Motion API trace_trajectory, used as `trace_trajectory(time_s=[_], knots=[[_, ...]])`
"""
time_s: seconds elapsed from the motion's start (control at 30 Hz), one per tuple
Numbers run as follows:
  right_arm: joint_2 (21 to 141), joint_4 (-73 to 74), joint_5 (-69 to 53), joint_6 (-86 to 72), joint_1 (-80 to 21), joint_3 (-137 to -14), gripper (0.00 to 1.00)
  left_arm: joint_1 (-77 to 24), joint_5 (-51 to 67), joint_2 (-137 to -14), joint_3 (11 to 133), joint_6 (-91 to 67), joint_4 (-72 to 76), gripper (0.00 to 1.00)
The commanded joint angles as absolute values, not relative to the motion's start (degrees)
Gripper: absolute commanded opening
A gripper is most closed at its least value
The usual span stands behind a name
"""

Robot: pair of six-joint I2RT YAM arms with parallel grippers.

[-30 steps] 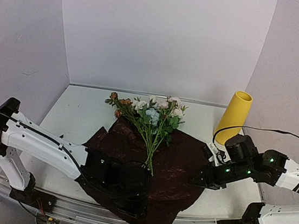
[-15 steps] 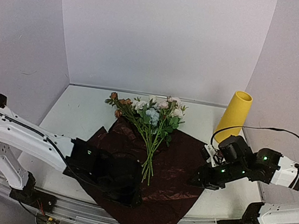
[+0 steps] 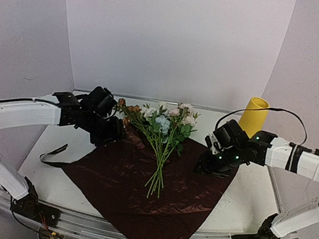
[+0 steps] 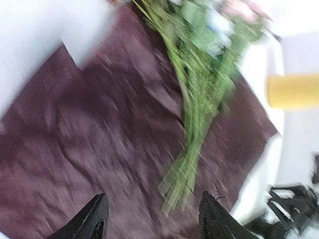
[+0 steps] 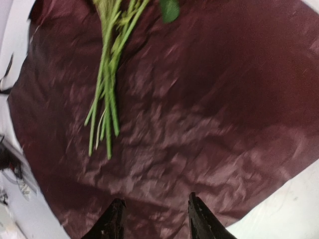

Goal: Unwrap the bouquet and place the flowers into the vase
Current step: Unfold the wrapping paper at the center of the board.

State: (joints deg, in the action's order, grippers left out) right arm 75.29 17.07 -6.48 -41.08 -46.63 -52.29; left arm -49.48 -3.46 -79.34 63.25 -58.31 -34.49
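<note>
we see the flowers (image 3: 160, 142) lying loose, stems toward us, on the flattened dark red wrap (image 3: 123, 179); the yellow vase (image 3: 255, 118) stands upright at the far right.

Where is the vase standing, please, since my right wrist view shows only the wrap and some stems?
Observer: The vase stands upright at the far right of the table, off the wrap.
Operator: Thank you. Which way do the flower heads point?
Observer: The flowers lie on the opened wrap with their heads toward the back wall and their stems toward the arms' bases.
Operator: Is the ribbon off them?
Observer: Yes, the black ribbon lies loose on the table, just left of the wrap.
</note>
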Motion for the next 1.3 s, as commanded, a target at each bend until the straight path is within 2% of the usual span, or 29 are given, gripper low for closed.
trace_trajectory(time_s=[0.0, 0.3, 0.63, 0.8, 1.0, 1.13, 1.27], knots=[[80.63, 19.40, -3.90, -36.22, -42.61, -57.88, 0.47, -39.95, 3.24, -87.90, 71.23, -45.26, -35.51, 0.67], [95.17, 19.33, -3.15, -32.62, -39.44, -69.09, 0.46, -28.64, 8.28, -105.06, 84.20, -31.60, -35.44, 0.64], [104.71, 19.24, -3.98, -31.79, -37.32, -76.04, 0.45, -28.21, 18.26, -115.62, 90.99, -22.64, -35.25, 0.57], [108.10, 19.37, -2.50, -32.65, -36.99, -79.06, 0.46, -28.21, 18.51, -118.99, 94.23, -21.87, -35.24, 0.57], [110.11, 19.53, 2.25, -34.35, -36.62, -79.24, 0.45, -26.60, 13.17, -122.49, 94.55, -25.15, -35.51, 0.43], [111.19, 19.72, 3.72, -34.40, -36.41, -80.68, 0.40, -24.91, 13.85, -123.69, 94.63, -26.41, -35.47, 0.34], [113.58, 20.39, 5.44, -34.35, -36.38, -82.72, 0.41, -24.44, 15.58, -125.42, 96.45, -24.46, -35.51, 0.25]])
